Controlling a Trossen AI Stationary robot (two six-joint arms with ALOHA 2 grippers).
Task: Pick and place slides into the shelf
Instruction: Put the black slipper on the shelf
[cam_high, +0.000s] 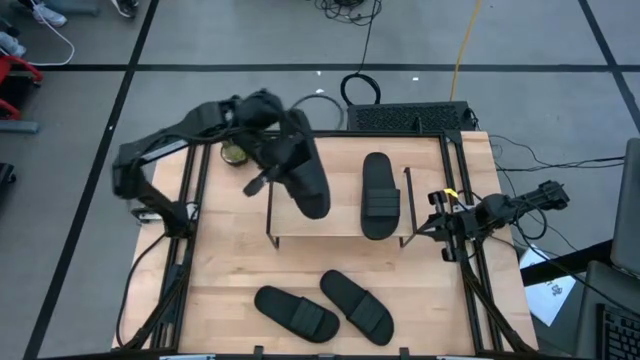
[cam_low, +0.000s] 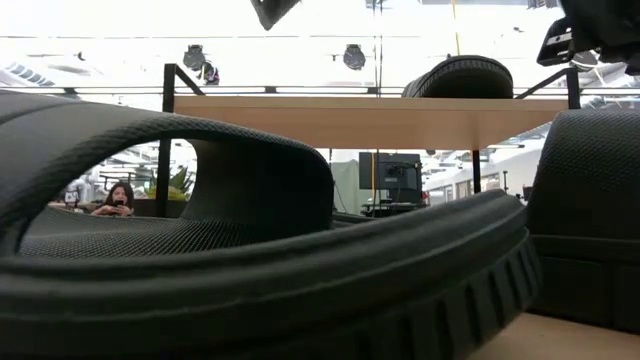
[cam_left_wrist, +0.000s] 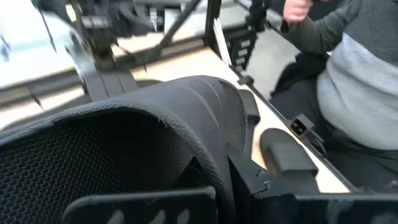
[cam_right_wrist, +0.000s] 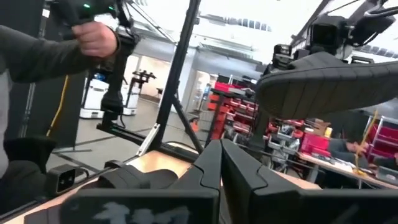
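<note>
My left gripper is shut on one black slide and holds it in the air over the left half of the shelf. In the right wrist view this slide shows its ribbed sole. A second slide lies flat on the right half of the shelf's plank. Two more slides lie side by side on the table near its near edge, and they fill the low view. My right gripper waits, shut, at the shelf's right end. My left gripper has the slide at its wide strap, coming from the table's far left side and slanting down. One finger shows outside the strap; the strap hides the other. The slide is lifted clear above the shelf, with its length running toward the near edge.
A small round object sits on the table's far left part. A black box stands at the far edge. Black frame rails run along both sides. A person in a grey sleeve is beyond the table's near edge.
</note>
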